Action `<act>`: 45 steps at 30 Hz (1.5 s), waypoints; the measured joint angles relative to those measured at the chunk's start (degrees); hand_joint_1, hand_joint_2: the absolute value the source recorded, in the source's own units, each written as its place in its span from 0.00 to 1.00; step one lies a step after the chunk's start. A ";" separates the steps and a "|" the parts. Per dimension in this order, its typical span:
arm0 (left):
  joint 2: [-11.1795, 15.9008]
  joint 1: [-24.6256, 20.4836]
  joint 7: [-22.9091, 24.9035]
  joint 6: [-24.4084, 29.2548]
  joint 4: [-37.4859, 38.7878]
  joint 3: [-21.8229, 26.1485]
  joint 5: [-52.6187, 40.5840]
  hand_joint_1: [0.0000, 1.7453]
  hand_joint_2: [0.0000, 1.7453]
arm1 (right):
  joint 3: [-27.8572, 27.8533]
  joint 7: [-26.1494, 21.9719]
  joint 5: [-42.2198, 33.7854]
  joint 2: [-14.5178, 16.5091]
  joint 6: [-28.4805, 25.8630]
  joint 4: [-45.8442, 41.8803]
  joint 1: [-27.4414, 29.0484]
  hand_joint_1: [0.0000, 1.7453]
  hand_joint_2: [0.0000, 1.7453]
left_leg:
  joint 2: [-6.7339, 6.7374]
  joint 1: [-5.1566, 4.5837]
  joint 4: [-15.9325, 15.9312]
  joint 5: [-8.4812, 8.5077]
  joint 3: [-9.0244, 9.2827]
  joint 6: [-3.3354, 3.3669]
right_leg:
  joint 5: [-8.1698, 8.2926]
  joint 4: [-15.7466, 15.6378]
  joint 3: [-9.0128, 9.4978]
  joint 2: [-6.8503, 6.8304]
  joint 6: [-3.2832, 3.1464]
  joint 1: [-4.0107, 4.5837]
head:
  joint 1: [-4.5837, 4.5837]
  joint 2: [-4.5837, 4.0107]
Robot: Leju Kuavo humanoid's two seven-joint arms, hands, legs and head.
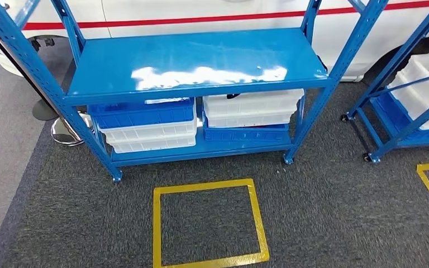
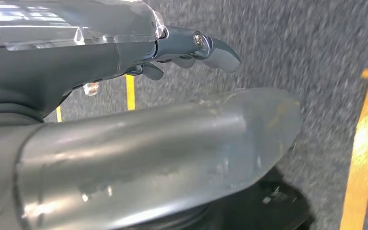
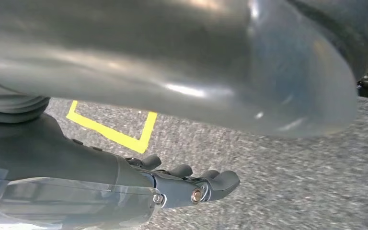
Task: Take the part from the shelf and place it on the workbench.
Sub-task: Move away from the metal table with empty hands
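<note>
Yellow tape square [image 1: 209, 222] marks dark carpet before a blue steel shelf [image 1: 195, 61]; stacked white and blue plastic bins [image 1: 145, 125] sit below, the part likely inside, unseen, so its handling cannot be judged. Left hand [image 2: 191, 50] hangs empty, fingers apart. Right hand [image 3: 187, 184] likewise.

- Shelf [image 1: 195, 58]: blue painted metal, glossy, reflecting glare.
- Bins [image 1: 254, 109]: smooth white and blue plastic.
- Carpet [image 1: 324, 212]: dark, rough pile.
- Tape [image 1: 209, 187]: yellow, slightly shiny.
</note>
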 joint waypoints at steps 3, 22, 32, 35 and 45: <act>0.02 -0.11 0.01 -0.04 0.00 0.00 -0.01 0.00 0.00 | 0.02 -0.03 0.00 0.00 0.00 0.00 0.04 0.00 0.00 | 0.01 -0.24 -0.21 -0.75 0.83 0.71 | -3.52 11.01 -6.97 0.02 0.37 -0.03 | 0.18 0.00; -0.03 0.06 0.34 -0.08 0.00 -0.15 -0.51 0.00 0.00 | 0.04 -0.15 -0.09 0.22 0.83 0.02 0.29 0.00 0.00 | -0.27 0.08 10.13 -3.23 -4.36 -2.70 | 4.23 -3.63 -0.43 0.05 -2.54 0.00 | 0.11 0.00; -0.03 -0.17 0.17 0.31 0.00 -0.25 -0.75 0.00 0.00 | 0.04 -0.47 -0.24 0.17 0.45 0.00 -0.08 0.00 0.00 | -0.19 -0.02 -0.65 0.55 0.16 0.43 | -1.62 4.84 -3.47 0.09 0.10 0.06 | 0.75 0.00; -0.03 -0.19 0.15 0.72 0.00 -0.31 -0.97 0.00 0.00 | 0.04 -0.38 -0.26 0.17 -0.04 0.00 -0.07 0.00 0.00 | -0.24 -0.16 -0.64 0.10 0.52 0.71 | -2.84 12.32 -8.70 0.09 0.31 0.04 | 0.90 0.00; -0.07 -0.25 0.31 1.86 0.00 -0.44 -1.04 0.00 1.00 | 0.02 -0.50 -0.76 0.22 -1.00 0.00 -0.03 0.00 1.00 | -0.33 -0.67 -0.64 -1.58 2.11 0.03 | 6.05 -3.60 -2.72 0.32 -0.91 0.47 | 0.88 0.00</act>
